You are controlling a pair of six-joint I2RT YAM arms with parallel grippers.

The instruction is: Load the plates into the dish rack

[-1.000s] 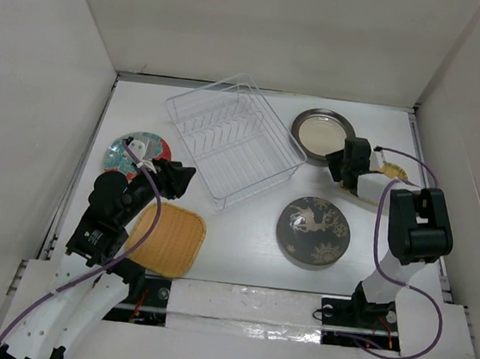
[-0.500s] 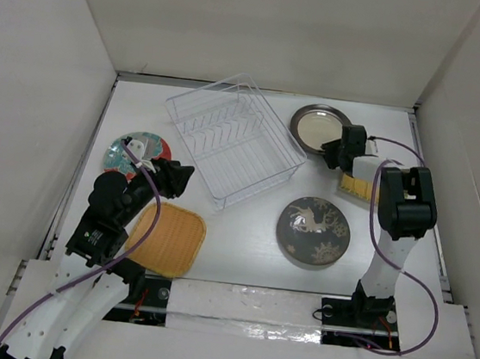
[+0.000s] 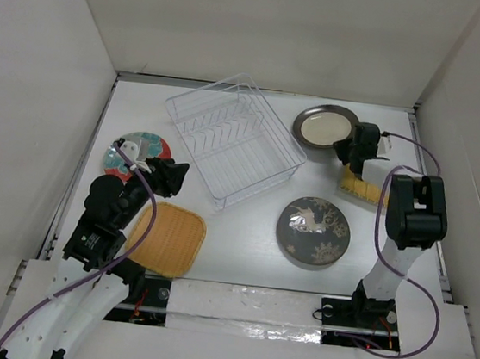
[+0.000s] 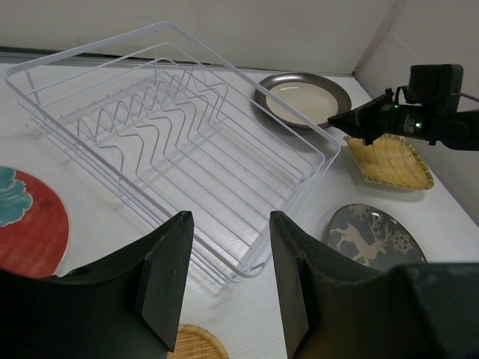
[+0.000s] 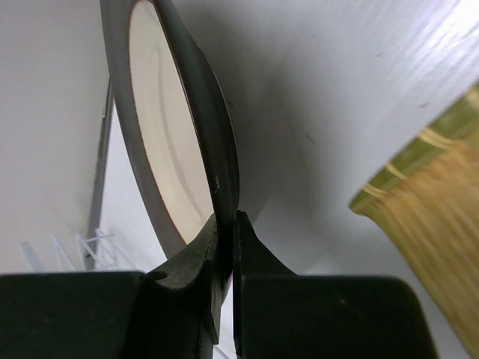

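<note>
Yellow woven square plate (image 3: 168, 239): nearest of all, flat on the desk (image 3: 242, 236), partly under the left arm.
Left jaws: partly open, nothing between them, hovering beyond the square plate and facing the rack.
Deer plate (image 3: 313, 231): flat on the desk, near right of centre, untouched.
Red-teal plate (image 3: 138, 145): flat at the left, just beyond the left jaws, partly hidden by the arm.
Dish rack (image 3: 228, 135): mid-desk and holding no plates. Its long axis runs from far left to near right, with the row of dividers across it.
Fan-shaped plate (image 3: 358, 189): flat at the right, just beside the right arm's wrist.
Right jaws: narrowed to a pinch on the dark rim of the cream-centred plate (image 3: 325, 127), at its near right edge.
Cream-centred plate: far right of the desk, just right of the rack's far end. I cannot tell whether its far edge rests on the desk.
Relation that counts: the rack lies left of the right jaws and close by. The right arm is the nearer one and has the plate.
Judgement: the plate must be stood on edge, along the rack's long axis, to drop between two dividers.
</note>
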